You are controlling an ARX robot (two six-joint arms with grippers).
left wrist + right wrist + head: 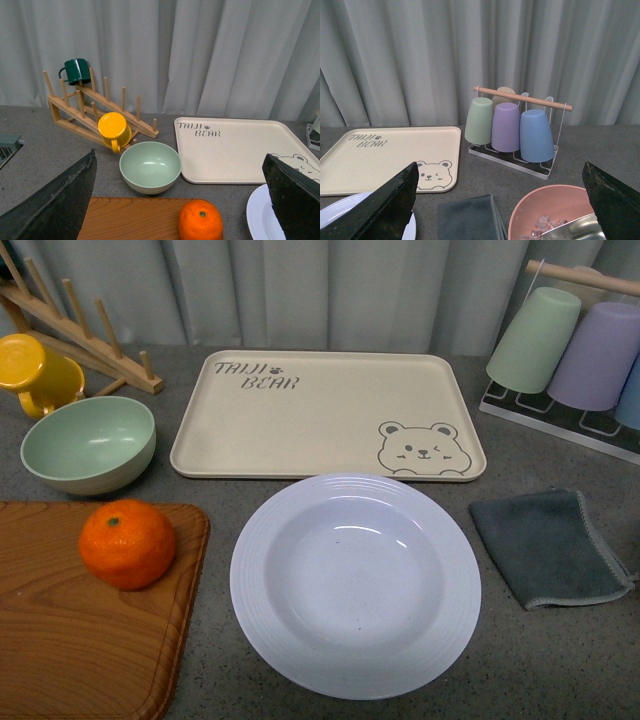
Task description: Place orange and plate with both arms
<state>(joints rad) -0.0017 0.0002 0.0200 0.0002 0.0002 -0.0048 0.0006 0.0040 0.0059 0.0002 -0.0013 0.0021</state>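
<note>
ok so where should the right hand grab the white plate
Probably the wide ridged rim of the plate on the side facing the grey cloth, coming in low from the right. It lies flat and its hollow centre offers nothing to pinch; the rim edge does.

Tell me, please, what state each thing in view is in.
orange: whole, on the wooden board.
plate: empty, flat on the table.
bowl: upright, empty.
tray: empty.
yellow mug: tipped, not upright.
green mug: on a peg of the peg rack.
cups: upside down on the wire rack.
cloth: folded.
left gripper: open, empty.
right gripper: open, empty.
</note>
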